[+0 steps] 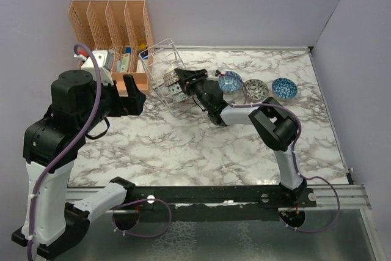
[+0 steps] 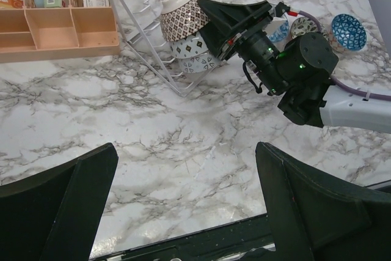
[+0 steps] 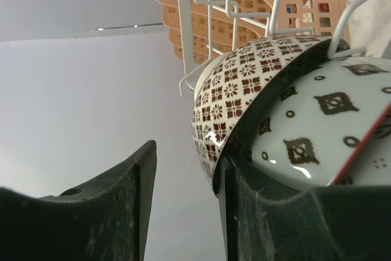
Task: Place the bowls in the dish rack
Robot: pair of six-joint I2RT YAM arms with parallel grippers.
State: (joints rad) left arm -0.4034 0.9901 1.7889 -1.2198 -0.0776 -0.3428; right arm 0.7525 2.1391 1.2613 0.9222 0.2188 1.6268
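— While the right pincer (image 3: 183, 172) sits at the dish rack (image 1: 160, 65), what's the count?
— Looks half done. Three nested inside: lattice bowl (image 2: 183, 19) on top, two pale bowls (image 2: 192, 46) under it. Three wait in a row right of the rack: blue bowl (image 1: 230, 82), grey bowl (image 1: 255, 89), second blue bowl (image 1: 285, 88).
— Pincers?
— Right spread, lattice rim beside one finger, unclamped. Left pincer (image 2: 185, 151) wide apart, empty, above the marbled worktop (image 1: 183, 145). Lavender walls (image 1: 214, 4); orange organizer (image 1: 110, 22) back-left.

Right pincer (image 1: 185, 79) outstretched, seemingly parted; left pincer (image 2: 186, 151) raised, fingers wide apart.
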